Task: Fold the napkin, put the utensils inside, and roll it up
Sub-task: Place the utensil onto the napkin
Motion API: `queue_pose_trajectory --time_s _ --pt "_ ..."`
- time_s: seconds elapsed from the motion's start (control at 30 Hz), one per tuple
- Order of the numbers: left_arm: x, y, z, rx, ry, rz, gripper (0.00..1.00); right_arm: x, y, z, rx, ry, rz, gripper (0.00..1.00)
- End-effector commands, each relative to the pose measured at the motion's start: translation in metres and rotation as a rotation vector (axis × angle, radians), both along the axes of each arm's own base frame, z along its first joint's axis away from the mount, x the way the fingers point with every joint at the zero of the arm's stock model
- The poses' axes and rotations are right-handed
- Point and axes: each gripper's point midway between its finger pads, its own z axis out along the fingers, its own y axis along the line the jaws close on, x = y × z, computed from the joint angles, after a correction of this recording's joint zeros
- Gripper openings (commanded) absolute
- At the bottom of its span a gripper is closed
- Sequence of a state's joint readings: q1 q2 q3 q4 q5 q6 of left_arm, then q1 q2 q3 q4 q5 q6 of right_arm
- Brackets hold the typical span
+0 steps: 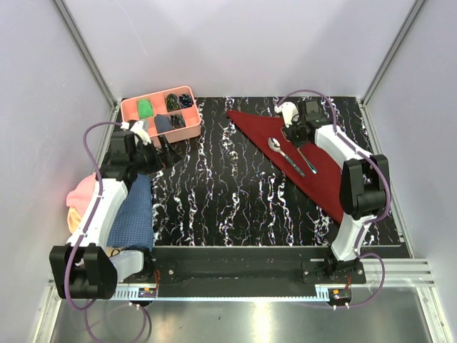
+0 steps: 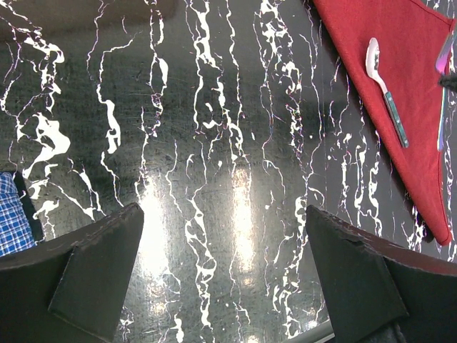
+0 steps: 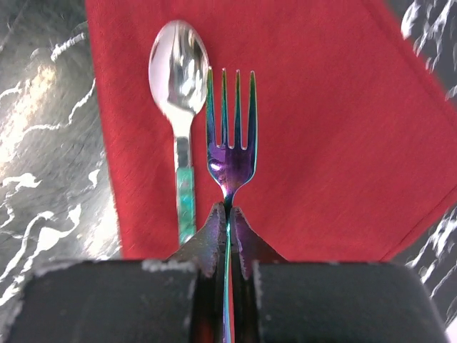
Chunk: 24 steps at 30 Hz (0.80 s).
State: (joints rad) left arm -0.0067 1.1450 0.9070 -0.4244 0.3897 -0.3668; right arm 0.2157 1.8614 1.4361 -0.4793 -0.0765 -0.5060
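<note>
Two things sit near each other here, and that is where trouble could start. The right gripper (image 3: 228,214) has its jaws squeezed together on the handle of the fork (image 3: 230,121). The fork points up the middle of the right wrist view, just beside the spoon (image 3: 178,71). The spoon lies on the napkin (image 1: 257,127), which is a red triangle in the upper right of the top view. I cannot tell if the fork touches the cloth yet.

If the jaws let go while the fork is too high, I think it could bounce and slide, because it looks shiny and smooth. It could land on the spoon and knock it. The spoon's handle is close to the left edge of the cloth in the right wrist view, so a bump might push it onto the table (image 1: 214,193).

The finger tips could also catch the soft cloth and drag the fold out of shape.

The left gripper (image 2: 223,214) hangs with its jaws wide apart over bare table at the left of the top view, holding nothing. It is well apart from the napkin, too far to hold it steady.
</note>
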Motion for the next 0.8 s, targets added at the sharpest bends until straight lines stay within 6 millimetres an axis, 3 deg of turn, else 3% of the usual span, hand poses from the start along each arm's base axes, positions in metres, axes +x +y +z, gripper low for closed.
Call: queue_pose_trajectory --time_s 0.0,0.33,0.77 --pt "0.003 -0.005 0.018 -0.029 -0.069 -0.025 0.99 0.032 0.011 0.010 0.020 -0.078 0.159 0.00" --pt "0.003 -0.005 0.015 -0.031 -0.064 -0.026 0.99 0.040 0.000 -0.023 0.020 0.017 0.167 0.00" --pt "0.003 -0.006 0.015 -0.037 -0.062 -0.029 0.99 0.041 0.003 -0.046 0.067 0.096 0.137 0.00"
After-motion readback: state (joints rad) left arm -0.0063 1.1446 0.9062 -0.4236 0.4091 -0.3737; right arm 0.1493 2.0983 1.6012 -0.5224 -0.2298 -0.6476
